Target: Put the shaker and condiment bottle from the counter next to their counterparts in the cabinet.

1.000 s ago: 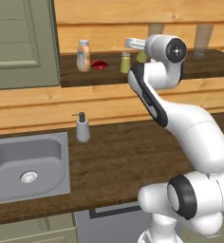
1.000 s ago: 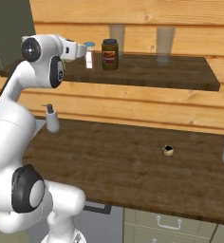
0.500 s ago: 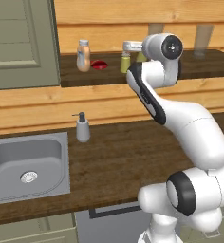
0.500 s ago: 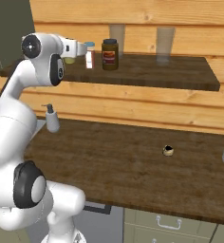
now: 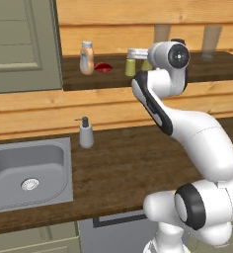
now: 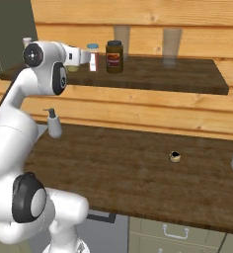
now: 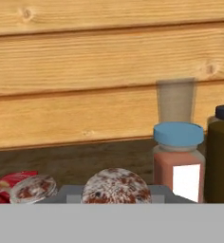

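Shaker [image 7: 116,186] first: in the hand view its speckled round cap sits low and central, right between the fingers of the gripper [image 7: 115,193], which are closed on it. A second shaker [image 7: 33,187] shows its cap just to the left, overlapping a red item [image 7: 7,184]. To the right stand a blue-capped bottle [image 7: 178,161] and a dark jar [image 7: 221,156], with plank wall behind.

The left base view shows what the hand view does not. The condiment bottle [image 5: 87,58] is already on the shelf [image 5: 84,81], left of the red item, near the grey-green cabinet door [image 5: 19,44]. The second shaker stands right of the red item, just beside the hand. The arm hides most of the held shaker, so I cannot tell whether it rests on the shelf. Below are the counter [image 5: 138,163], a sink [image 5: 24,170] and a pump dispenser [image 5: 85,133].

The right base view adds two glasses [image 6: 172,44] at the back of the shelf and a small dark round thing [image 6: 174,157] on the counter.
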Controlling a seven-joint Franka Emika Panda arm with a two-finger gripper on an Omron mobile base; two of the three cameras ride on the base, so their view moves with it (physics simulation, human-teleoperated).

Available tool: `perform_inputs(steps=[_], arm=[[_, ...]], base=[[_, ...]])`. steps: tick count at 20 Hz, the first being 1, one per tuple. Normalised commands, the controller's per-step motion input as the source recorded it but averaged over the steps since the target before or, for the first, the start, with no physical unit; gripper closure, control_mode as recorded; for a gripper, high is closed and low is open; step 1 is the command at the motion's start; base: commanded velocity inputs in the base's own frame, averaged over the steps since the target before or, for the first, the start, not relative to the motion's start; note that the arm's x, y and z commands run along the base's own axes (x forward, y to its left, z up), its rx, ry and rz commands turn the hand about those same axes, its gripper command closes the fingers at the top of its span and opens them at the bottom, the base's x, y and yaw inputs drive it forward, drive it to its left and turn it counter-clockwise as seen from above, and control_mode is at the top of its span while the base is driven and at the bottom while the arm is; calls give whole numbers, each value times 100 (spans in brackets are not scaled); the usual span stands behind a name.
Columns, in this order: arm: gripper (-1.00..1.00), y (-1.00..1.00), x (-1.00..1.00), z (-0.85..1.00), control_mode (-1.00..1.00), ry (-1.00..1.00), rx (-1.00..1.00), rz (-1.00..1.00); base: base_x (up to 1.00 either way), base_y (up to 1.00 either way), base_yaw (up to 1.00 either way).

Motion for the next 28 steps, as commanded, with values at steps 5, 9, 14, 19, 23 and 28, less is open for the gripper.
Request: perform_inputs(steps=[5, 9, 14, 19, 23, 28], arm=[[100, 1, 10, 0, -100, 1, 0, 0], [100, 26, 34, -15, -100, 33, -8, 0], [100, 25, 40, -19, -100, 34, -10, 0], [100, 5, 19, -1, -100, 14, -2, 0], [100, 0, -1, 0, -100, 1, 0, 0], [100, 0, -26, 0, -100, -2, 0, 0]], base=[[0, 0, 0], [0, 0, 0], [0, 0, 0], [0, 0, 0], [0, 0, 0], [0, 0, 0]])
